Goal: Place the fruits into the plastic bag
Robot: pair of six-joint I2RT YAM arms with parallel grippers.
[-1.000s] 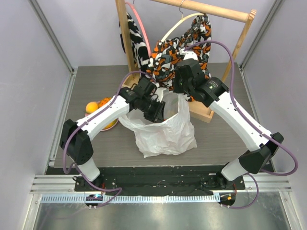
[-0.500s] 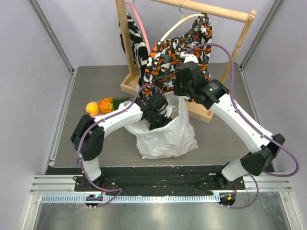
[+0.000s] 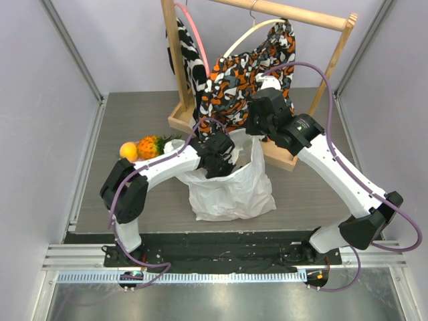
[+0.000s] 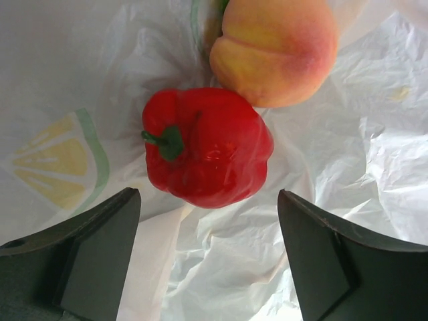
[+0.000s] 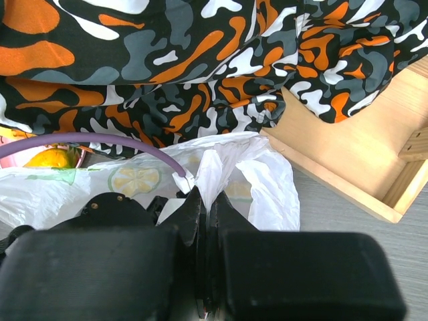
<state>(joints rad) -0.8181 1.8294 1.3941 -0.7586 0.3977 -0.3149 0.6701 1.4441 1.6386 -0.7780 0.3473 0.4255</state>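
The white plastic bag (image 3: 231,190) stands mid-table with its mouth up. My left gripper (image 3: 218,158) reaches down into that mouth. In the left wrist view this gripper (image 4: 209,261) is open, and nothing sits between its fingers (image 4: 93,254). Just beyond the tips, a shiny red fruit (image 4: 207,147) with a green stem lies on the bag's inside (image 4: 334,154), touching a pink-orange peach (image 4: 274,50). My right gripper (image 5: 206,200) is shut on the bag's rim (image 5: 224,164) and holds it up. The pineapple (image 3: 148,145) and a yellow-orange round fruit (image 3: 128,150) lie in a pink dish on the table to the left.
A wooden rack (image 3: 184,119) with a patterned cloth (image 3: 234,77) on hangers stands right behind the bag. Its base (image 5: 354,160) lies close to my right gripper. Grey walls and metal rails enclose the table.
My left forearm has swung right and the gripper has dropped into the bag's mouth, uncovering the pineapple and round fruit. The right gripper keeps its hold on the rim.
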